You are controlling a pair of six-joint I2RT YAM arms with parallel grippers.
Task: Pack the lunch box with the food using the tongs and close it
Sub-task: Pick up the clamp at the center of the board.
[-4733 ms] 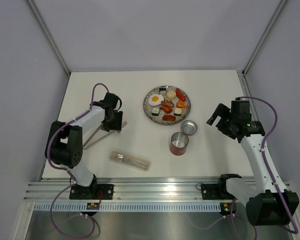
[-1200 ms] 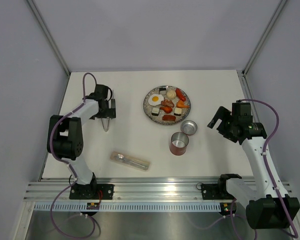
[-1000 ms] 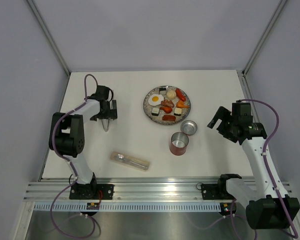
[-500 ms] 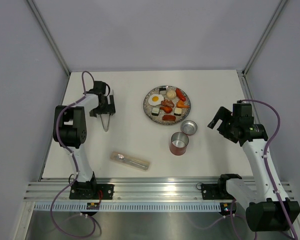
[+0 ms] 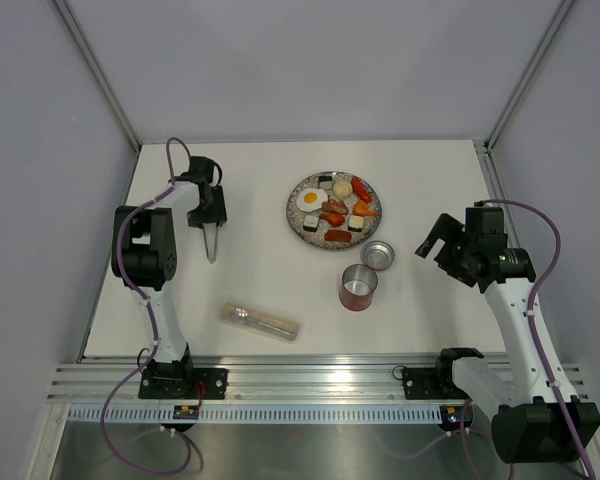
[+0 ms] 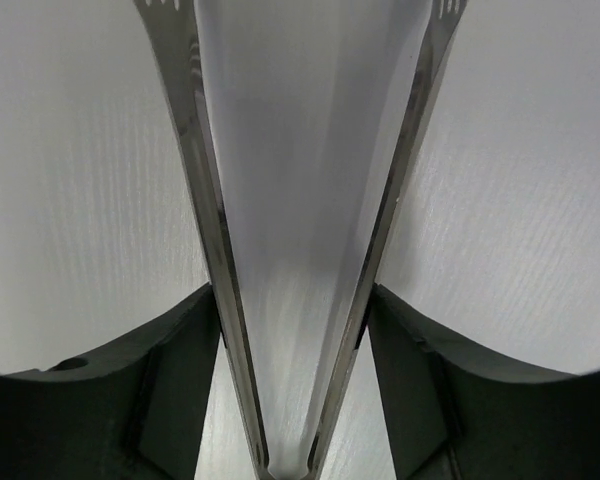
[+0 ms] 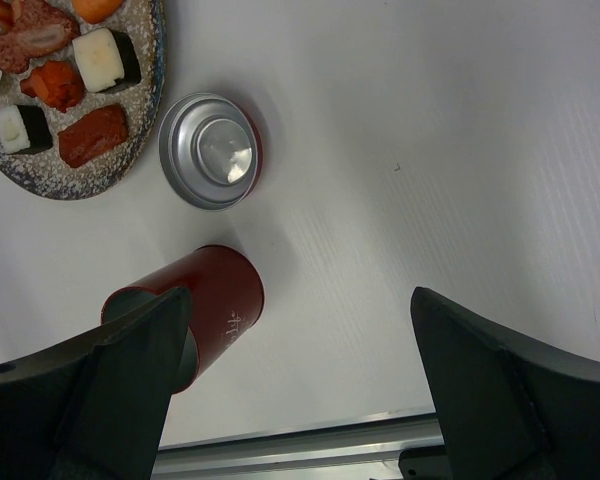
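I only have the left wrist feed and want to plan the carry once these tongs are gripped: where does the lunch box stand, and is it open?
Observer: The lunch box stands upright and open, to the right of the tongs and nearer the arms' bases than the plate.
Operator: Where's its lid?
Observer: The lid lies inside-up on the table by the plate's near-right rim, apart from the box.
Operator: Is the right tool in my way?
Observer: Probably not; the right tool hangs open to the right of the lid, holding nothing.
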